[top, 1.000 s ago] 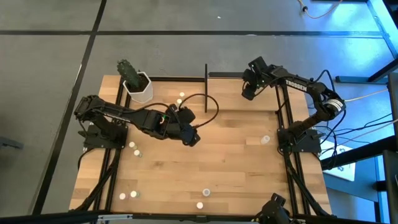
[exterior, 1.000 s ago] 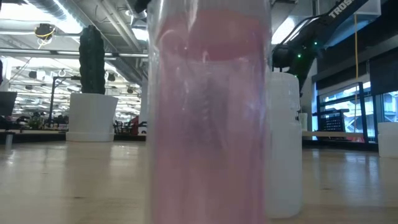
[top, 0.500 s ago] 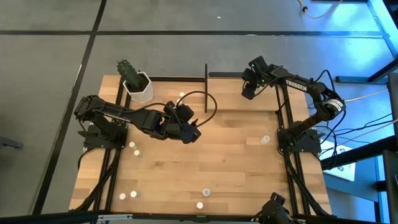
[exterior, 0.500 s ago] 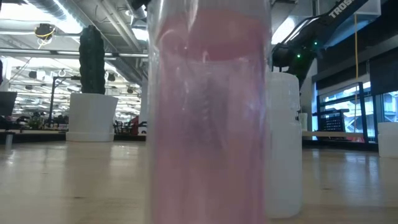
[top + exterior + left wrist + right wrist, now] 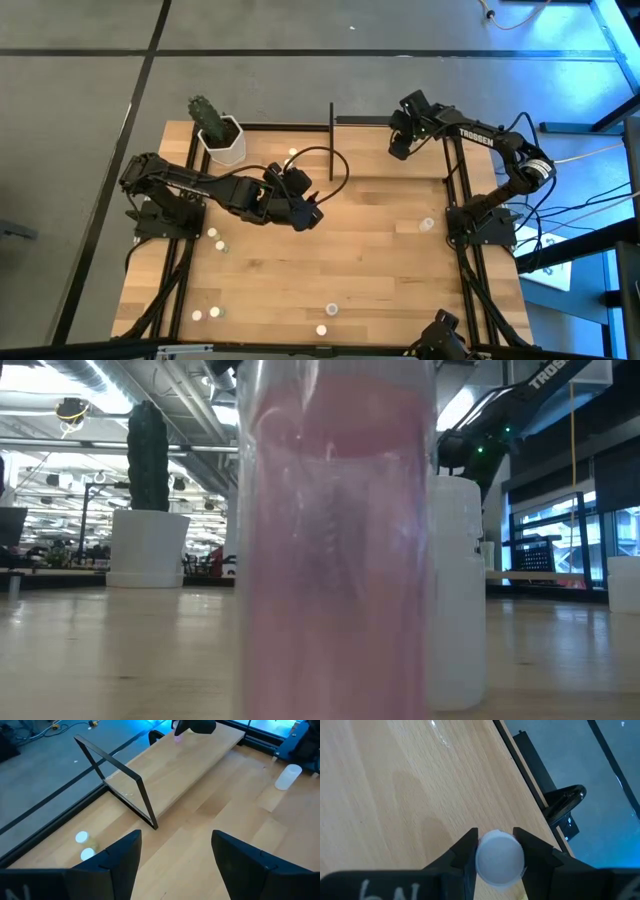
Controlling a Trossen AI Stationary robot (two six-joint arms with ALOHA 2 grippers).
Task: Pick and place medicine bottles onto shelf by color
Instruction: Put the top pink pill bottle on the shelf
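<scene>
- Your right hand (image 5: 494,851), clamped on a white-capped bottle (image 5: 499,856) over the shelf (image 5: 190,765) at two o'clock, could tip it by releasing high.
- Your left hand (image 5: 175,860), fingers apart, waits mid-surface.

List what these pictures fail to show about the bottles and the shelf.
- Low view: a pink-tinted clear bottle right at the lens blocks the middle of the table.
- High view: the tiny whitish bottles are too small to tell cap colours.
- Right wrist view: the right pincer grips a white-capped bottle; its body is hidden under the cap.
- Left wrist view: the light-wood shelf board is cut off by the top edge.
</scene>
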